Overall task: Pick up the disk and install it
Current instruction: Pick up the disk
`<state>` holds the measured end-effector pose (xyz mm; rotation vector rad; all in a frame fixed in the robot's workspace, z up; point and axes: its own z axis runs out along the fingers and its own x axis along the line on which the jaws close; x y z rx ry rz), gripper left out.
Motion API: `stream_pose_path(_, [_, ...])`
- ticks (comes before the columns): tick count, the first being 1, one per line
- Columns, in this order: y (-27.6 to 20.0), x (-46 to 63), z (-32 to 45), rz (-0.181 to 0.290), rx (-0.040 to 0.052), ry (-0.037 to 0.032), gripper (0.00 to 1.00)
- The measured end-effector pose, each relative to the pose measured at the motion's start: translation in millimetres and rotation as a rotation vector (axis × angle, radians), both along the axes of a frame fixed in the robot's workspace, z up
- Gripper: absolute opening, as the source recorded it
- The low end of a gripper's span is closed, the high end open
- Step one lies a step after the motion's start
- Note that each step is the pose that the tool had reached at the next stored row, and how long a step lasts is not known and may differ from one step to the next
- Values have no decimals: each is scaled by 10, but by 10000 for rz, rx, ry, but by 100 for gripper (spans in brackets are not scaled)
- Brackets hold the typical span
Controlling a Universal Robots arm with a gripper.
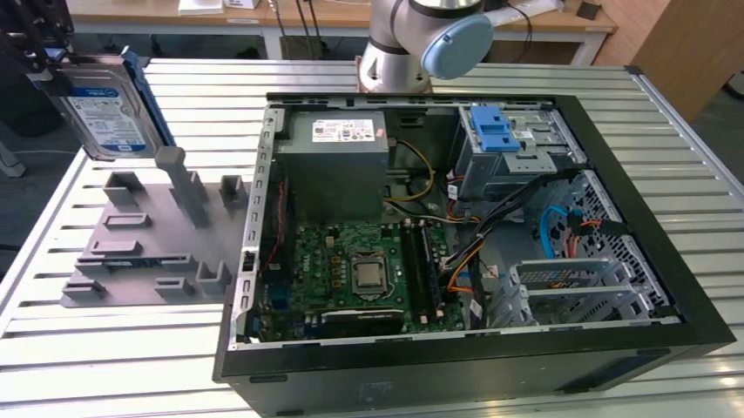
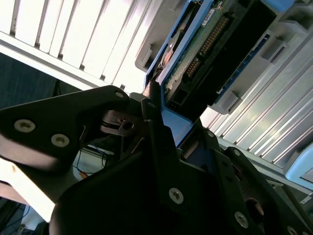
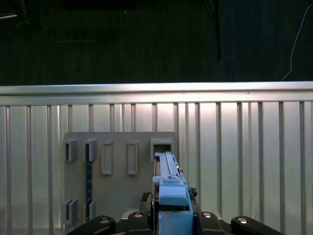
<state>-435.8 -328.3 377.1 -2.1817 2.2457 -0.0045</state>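
The disk [image 1: 107,111], silver with a white and blue label and blue rails, hangs upright over the exterior view's far left of the table. My gripper [image 1: 56,63] is shut on its top edge. The disk hangs just above the grey fixture plate [image 1: 139,248], near the plate's tall posts. In the first wrist view the disk's blue rail [image 3: 170,188] runs edge-on between the black fingers [image 3: 142,215], over a slot in the plate [image 3: 117,196]. The second wrist view shows the disk's green circuit board and connector [image 2: 208,49] beyond the fingers [image 2: 151,122].
An open black computer case [image 1: 651,261] lies at the exterior view's right. Inside are a motherboard [image 1: 348,266], a grey power supply box [image 1: 334,152] and a drive bay with a blue latch [image 1: 500,135]. The arm's base [image 1: 407,43] stands behind the case. The slatted table's edge [image 3: 156,88] lies beyond the plate.
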Motion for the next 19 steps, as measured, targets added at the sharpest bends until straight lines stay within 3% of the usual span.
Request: stream_pose_path(19, [0, 0, 152, 0, 0, 2, 36])
